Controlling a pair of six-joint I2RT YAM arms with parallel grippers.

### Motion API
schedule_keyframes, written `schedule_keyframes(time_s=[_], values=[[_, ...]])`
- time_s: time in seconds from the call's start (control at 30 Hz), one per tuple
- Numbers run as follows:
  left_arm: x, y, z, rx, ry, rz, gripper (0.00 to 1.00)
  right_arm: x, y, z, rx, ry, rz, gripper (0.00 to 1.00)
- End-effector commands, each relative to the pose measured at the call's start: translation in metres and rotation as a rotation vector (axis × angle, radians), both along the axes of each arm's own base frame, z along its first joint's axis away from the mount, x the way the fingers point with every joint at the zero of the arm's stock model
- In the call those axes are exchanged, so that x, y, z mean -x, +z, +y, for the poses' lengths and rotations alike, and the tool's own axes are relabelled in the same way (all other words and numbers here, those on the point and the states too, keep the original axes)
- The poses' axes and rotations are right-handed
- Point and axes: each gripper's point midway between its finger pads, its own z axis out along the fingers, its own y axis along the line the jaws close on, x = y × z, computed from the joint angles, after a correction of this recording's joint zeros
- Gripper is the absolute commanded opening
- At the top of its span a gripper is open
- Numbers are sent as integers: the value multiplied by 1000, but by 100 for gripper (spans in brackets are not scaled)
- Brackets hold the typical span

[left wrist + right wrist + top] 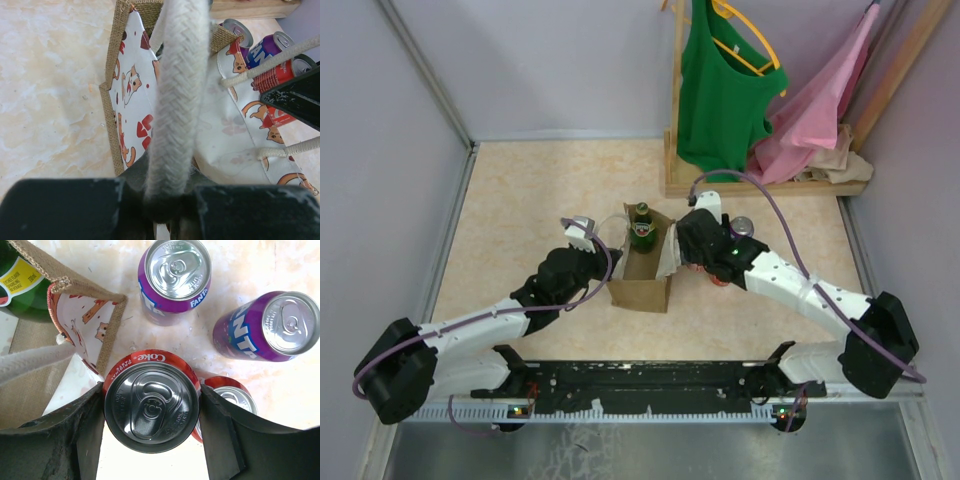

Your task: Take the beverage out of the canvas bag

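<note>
Pale cream bench (520, 200), marbled and matt, closed in by plain grey-lilac walls on the left, far and right sides. At the far right corner, a wooden clothes rack (675, 150) with a green sleeveless top (720, 90) on a yellow hanger and a pink garment (820, 110) draped beside it.

Near the middle of the bench, a little toward the near edge: the canvas bag (642, 285), upright, boxy and open at the top. Tan-brown outside, with a coarse burlap weave along the rim; inside, a smooth white lining printed with small cartoon animals and red hearts. At the far end of the bag, upright, a green glass bottle (641, 228) with a yellow-edged label, neck above the rim.

Left pincer (160, 205) at the bag's left side, almost fully closed, clamped on a thick white braided rope handle (175, 90). Second handle loop slack across the lining on the right.

Right pincer (152, 410) just beside the bag's right side, about half open, one dark finger pressed against each side of a red Coke can (152, 407), round silver lid and pull-tab facing up. Cannot tell whether lifted or standing on the bench. Close by on the bench, toward the right edge: another red can (232, 395), partly hidden, and two purple Fanta cans (175, 275) (267, 325), all glossy cylinders with unopened tops.
</note>
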Motion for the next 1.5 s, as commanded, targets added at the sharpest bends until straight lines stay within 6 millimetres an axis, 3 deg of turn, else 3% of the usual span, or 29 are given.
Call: schedule_keyframes(time_s=[0.0,0.2,0.6,0.83,1.13,1.47], values=[[6,-15,-1,-44,-23,45,0,-14,38,-1,-61,-59,-123,0],[7,-14,-1,-42,-21,46,0,-11,28,-11,-25,-93,-107,0],[7,-15,-1,-40,-21,50,0,-10,41,-39,-23,-158,-141,0],[7,-16,-3,-39,-28,53,0,-12,36,-29,-50,-133,-124,0],[8,-15,1,-41,-15,48,0,-19,6,-4,-88,-71,-70,0],[7,-17,2,-44,-11,53,0,-28,-18,9,-54,-44,-17,0]])
